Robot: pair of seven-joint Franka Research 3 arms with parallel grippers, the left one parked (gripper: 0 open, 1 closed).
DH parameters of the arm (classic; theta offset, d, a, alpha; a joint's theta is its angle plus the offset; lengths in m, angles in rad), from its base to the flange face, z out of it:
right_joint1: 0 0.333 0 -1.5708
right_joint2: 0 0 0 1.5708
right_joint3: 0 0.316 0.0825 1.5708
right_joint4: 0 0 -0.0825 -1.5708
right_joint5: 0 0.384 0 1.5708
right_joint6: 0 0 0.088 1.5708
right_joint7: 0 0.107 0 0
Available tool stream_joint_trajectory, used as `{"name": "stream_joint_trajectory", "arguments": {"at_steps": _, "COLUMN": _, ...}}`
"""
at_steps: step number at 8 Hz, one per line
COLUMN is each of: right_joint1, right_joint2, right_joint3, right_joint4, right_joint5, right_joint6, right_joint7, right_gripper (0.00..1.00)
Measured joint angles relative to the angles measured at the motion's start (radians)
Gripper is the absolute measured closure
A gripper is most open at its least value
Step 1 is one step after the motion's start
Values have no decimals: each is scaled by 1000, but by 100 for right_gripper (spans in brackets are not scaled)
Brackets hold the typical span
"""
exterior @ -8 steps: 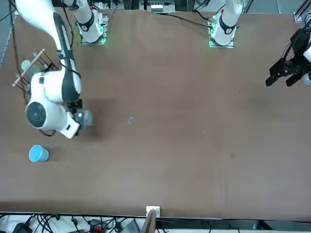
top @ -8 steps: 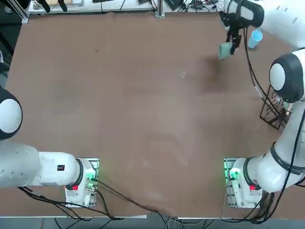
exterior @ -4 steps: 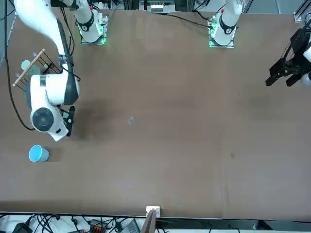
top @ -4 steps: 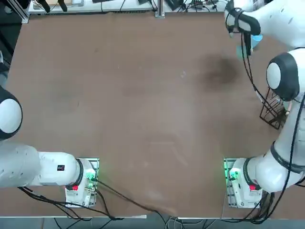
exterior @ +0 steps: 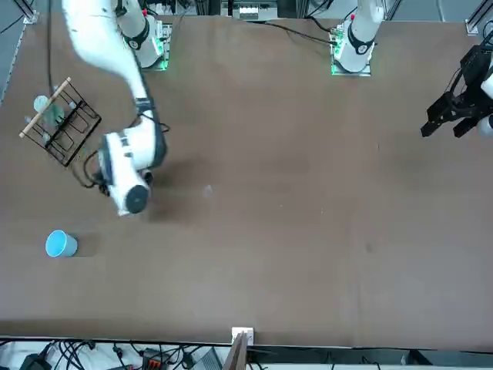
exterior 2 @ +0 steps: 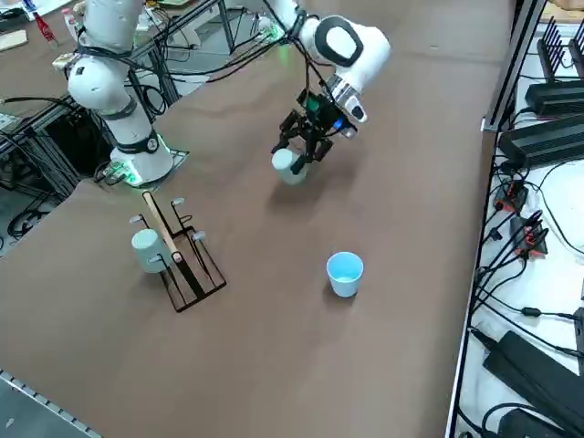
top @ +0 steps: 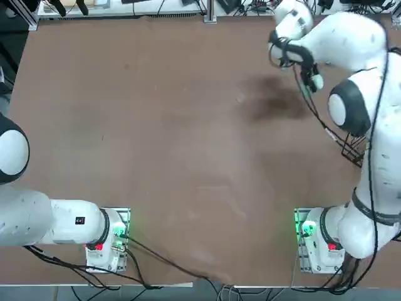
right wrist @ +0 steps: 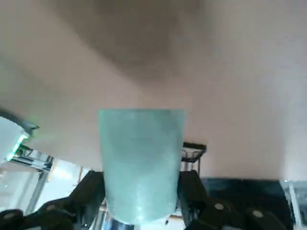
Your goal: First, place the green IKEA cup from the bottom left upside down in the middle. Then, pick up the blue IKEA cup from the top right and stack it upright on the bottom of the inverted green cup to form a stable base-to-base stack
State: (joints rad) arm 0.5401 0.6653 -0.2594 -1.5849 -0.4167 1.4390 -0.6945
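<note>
My right gripper (exterior 2: pixel 304 151) is shut on the green IKEA cup (exterior 2: pixel 288 167) and holds it above the brown tabletop (exterior 2: pixel 383 155), on the right half of the table. In the right wrist view the green cup (right wrist: pixel 141 163) fills the space between the two black fingers (right wrist: pixel 91 191), its narrow end nearer the wrist and its wide end away from it. The blue IKEA cup (exterior 2: pixel 345 274) stands upright and alone near the table's far right corner, also seen as the blue cup (exterior: pixel 60 243) in the front view. The arm hides the blue cup and part of the green one in the top view.
A black wire rack (exterior 2: pixel 182 260) with a wooden bar stands at the table's right edge and carries a pale cup (exterior 2: pixel 146 250); the rack (exterior: pixel 63 125) also shows in the front view. Cables and power strips (exterior 2: pixel 538 137) lie beyond the far edge.
The right arm has swung away from the blue cup's corner toward the table's middle, carrying the green cup. Its wrist has turned. The blue cup has not moved.
</note>
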Motion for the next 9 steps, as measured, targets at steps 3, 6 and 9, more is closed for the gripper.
{"name": "stream_joint_trajectory", "arguments": {"at_steps": 3, "right_joint1": 22, "right_joint2": 91, "right_joint3": -5, "right_joint4": -2, "right_joint5": -1, "right_joint6": -24, "right_joint7": 103, "right_gripper": 14}}
{"name": "stream_joint_trajectory", "arguments": {"at_steps": 6, "right_joint1": 20, "right_joint2": 170, "right_joint3": -6, "right_joint4": -1, "right_joint5": 0, "right_joint6": -23, "right_joint7": 224, "right_gripper": 14}}
{"name": "stream_joint_trajectory", "arguments": {"at_steps": 9, "right_joint1": 26, "right_joint2": 196, "right_joint3": -5, "right_joint4": 12, "right_joint5": 8, "right_joint6": -17, "right_joint7": 271, "right_gripper": 12}}
